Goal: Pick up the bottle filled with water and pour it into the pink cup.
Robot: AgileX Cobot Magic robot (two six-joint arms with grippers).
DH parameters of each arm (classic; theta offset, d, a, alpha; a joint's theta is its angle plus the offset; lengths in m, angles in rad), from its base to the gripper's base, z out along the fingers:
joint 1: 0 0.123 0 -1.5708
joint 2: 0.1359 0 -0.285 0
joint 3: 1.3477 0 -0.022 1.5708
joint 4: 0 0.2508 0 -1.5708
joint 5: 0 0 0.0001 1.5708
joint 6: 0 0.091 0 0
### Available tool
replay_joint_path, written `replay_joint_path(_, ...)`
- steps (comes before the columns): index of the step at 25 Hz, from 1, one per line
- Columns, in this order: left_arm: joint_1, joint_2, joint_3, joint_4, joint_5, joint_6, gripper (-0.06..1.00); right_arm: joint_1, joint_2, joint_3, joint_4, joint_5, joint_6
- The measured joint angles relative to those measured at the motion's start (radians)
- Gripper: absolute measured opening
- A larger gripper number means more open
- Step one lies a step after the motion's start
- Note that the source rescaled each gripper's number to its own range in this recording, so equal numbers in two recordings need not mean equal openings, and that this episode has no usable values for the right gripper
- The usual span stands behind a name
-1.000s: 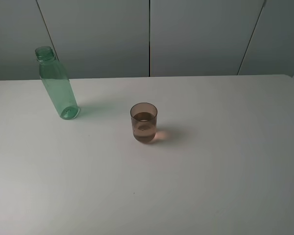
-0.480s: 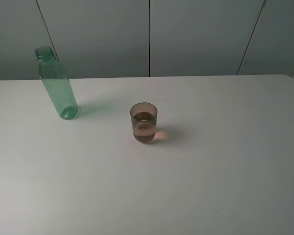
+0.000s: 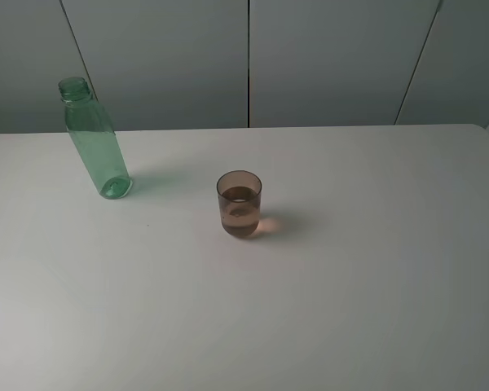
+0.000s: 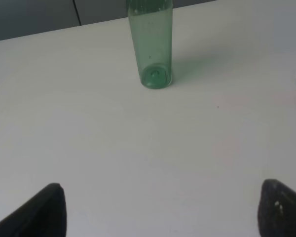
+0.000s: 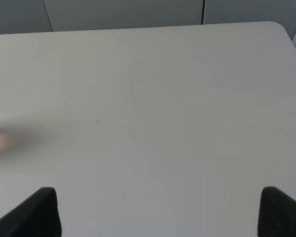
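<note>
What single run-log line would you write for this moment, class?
bottle: upright, ungrasped | pink cup: upright, holds liquid | left gripper: open, empty | right gripper: open, empty

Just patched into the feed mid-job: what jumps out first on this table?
The tall green bottle stands upright at the far left of the white table, capless, with nothing gripping it. Nearer the middle sits the pink cup, apart from the bottle and already holding some liquid. Both wrist views show only widely spread fingertips, the left gripper facing the bottle, the right gripper over bare tabletop.
</note>
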Motion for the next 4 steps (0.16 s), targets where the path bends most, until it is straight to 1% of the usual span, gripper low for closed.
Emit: replay_joint_path(4, 0.000, 0.000, 0.000, 0.000, 0.000, 0.000, 1.00, 0.000, 0.000, 0.000, 0.000, 0.000, 0.000)
